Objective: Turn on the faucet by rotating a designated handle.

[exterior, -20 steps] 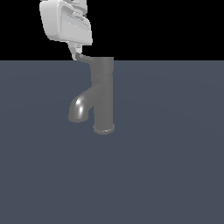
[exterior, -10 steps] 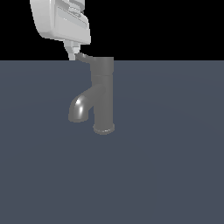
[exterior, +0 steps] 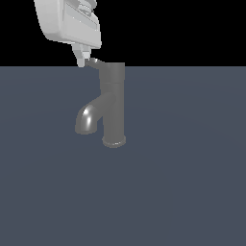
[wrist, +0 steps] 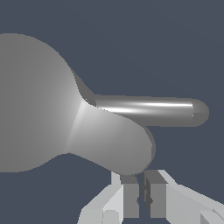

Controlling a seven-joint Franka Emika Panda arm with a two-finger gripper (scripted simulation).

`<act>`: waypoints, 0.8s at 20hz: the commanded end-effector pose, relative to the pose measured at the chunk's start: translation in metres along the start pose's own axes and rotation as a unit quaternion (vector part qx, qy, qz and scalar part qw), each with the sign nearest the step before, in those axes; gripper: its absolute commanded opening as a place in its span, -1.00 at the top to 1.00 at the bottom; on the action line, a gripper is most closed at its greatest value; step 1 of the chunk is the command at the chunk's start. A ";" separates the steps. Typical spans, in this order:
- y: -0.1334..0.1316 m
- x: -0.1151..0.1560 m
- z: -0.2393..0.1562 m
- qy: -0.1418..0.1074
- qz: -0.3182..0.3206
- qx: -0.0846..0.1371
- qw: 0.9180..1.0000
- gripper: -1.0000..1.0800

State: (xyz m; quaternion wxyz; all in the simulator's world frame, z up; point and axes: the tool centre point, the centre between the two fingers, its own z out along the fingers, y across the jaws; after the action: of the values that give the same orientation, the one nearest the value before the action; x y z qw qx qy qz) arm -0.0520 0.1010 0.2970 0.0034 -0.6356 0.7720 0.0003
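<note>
The dark grey faucet stands upright, its shiny spout curving down toward the exterior view's left. The handle caps the column, and its thin lever also sticks out toward the left. My gripper hangs from the white hand at the upper left, its tips right at the lever's end. In the wrist view the round cap, the lever and the spout fill the frame. My gripper sits just past the lever's tip, shut, with nothing between its fingers.
A flat dark blue-grey surface stretches all around the faucet base. Nothing else stands on it.
The white hand has drifted slightly toward the exterior view's left and up. The faucet's body looks unchanged, but its lever has turned a little.
</note>
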 end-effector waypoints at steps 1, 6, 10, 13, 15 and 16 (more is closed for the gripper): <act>-0.002 0.031 0.000 0.002 0.019 -0.001 1.000 1.00; 0.006 0.055 0.000 0.003 0.021 -0.002 1.000 1.00; 0.009 0.037 0.000 0.002 -0.001 -0.001 1.000 1.00; 0.000 0.057 0.000 0.002 0.005 -0.001 1.000 1.00; -0.005 0.070 0.000 0.002 0.008 -0.001 1.000 1.00; -0.008 0.077 0.000 0.002 0.010 -0.001 1.000 1.00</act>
State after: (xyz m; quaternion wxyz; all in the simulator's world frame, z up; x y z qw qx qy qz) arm -0.0670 0.0621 0.2971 -0.0014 -0.6496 0.7603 0.0024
